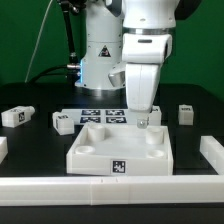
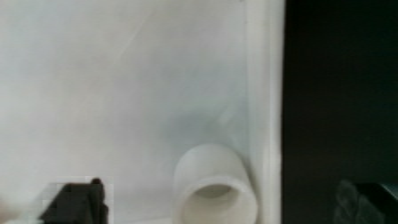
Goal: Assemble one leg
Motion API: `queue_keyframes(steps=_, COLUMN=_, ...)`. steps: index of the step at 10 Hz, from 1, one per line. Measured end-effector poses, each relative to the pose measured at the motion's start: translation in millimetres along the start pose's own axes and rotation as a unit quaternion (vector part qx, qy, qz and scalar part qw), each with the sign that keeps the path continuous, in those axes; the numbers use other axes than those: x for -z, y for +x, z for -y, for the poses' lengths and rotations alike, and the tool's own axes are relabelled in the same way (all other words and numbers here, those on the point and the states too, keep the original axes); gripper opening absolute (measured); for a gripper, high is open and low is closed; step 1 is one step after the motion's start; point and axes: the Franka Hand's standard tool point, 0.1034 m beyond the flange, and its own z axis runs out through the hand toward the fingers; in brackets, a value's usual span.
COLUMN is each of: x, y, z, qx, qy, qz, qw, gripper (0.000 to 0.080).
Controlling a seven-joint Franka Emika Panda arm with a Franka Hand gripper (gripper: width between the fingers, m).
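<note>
A green wall stands behind a black tabletop (image 1: 40,195), with the marker board (image 1: 100,115) lying at the back. A large white panel (image 1: 100,152) sits in the middle of it. The gripper (image 1: 143,122) hangs just above the panel's far corner on the exterior view's right. In the wrist view the gripper (image 2: 222,203) is spread wide and holds nothing, and a round socket (image 2: 214,185) lies between its fingers (image 2: 71,203). One leg (image 1: 185,113) lies on the tabletop near the gripper, to the exterior view's right of it and not touching it. A second leg (image 1: 62,122) and a third leg (image 1: 17,116) lie well apart from the gripper on the exterior view's left.
</note>
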Motion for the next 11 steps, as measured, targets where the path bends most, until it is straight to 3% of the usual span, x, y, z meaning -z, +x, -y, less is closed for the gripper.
queue_keyframes(steps=2, x=-16.9, y=-6.6, z=9.5, qx=-0.005, qy=0.009, qz=0.000, qw=1.000, gripper=0.0650)
queue_keyframes(steps=4, x=-28.1, y=-15.1, z=9.3, qx=-0.013, qy=0.014, qz=-0.001, qw=1.000, gripper=0.0650)
queue_keyframes(steps=7, x=-34.3, y=-28.8, z=4.0, qx=-0.025, qy=0.016, qz=-0.001, qw=1.000, gripper=0.0650)
queue_keyframes(steps=10, x=-34.6, y=-31.7, z=3.5, qx=-0.028, qy=0.016, qz=-0.001, qw=0.999, gripper=0.0650)
queue_keyframes(steps=11, x=-34.7, y=-31.7, z=3.5, qx=-0.028, qy=0.017, qz=-0.001, qw=0.999, gripper=0.0522)
